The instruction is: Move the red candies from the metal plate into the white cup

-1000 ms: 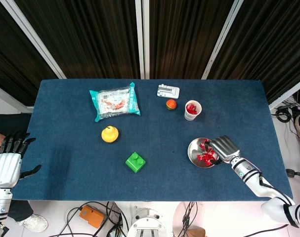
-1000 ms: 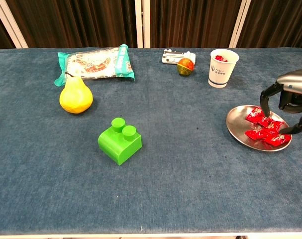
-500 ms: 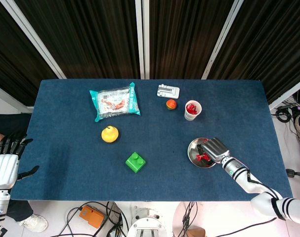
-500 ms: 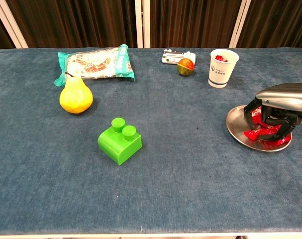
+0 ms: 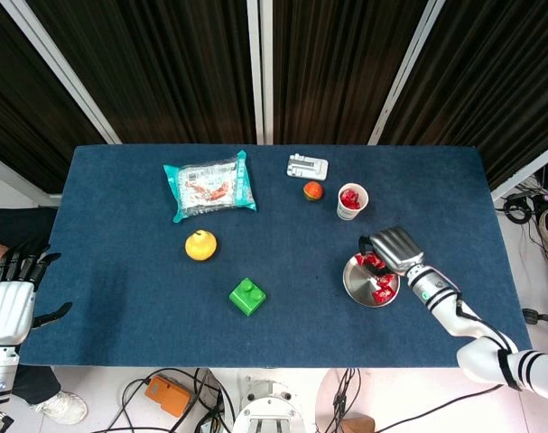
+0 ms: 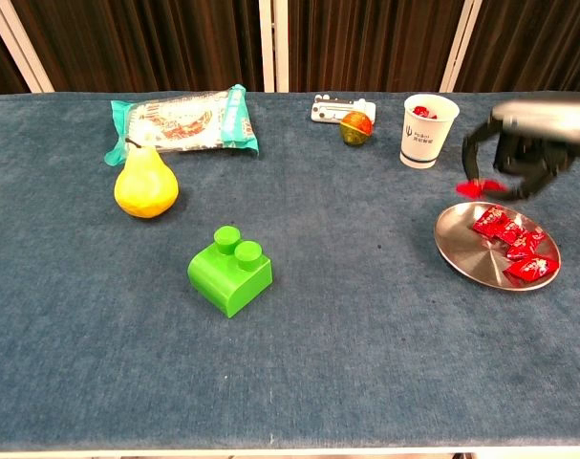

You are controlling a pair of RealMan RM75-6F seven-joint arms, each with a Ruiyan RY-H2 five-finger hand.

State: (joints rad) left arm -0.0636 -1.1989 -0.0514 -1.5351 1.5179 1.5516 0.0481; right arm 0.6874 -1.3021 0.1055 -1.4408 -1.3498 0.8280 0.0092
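right hand (image 6: 519, 143) pinches one red wrapped candy (image 6: 480, 187) above round metal plate (image 6: 461, 251) | more red candies on plate | white paper cup (image 6: 428, 131) near — carry level, release over rim | left hand (image 5: 10, 302) idle, fingers spread — empty

The blue table (image 5: 120, 271) carries metal plate (image 6: 466, 256), white cup (image 6: 427, 131), pear (image 6: 145, 187), green block (image 6: 229, 270).

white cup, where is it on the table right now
The white cup stands upright at the far right of the table in the chest view, just right of the small orange-red fruit and beyond the metal plate.
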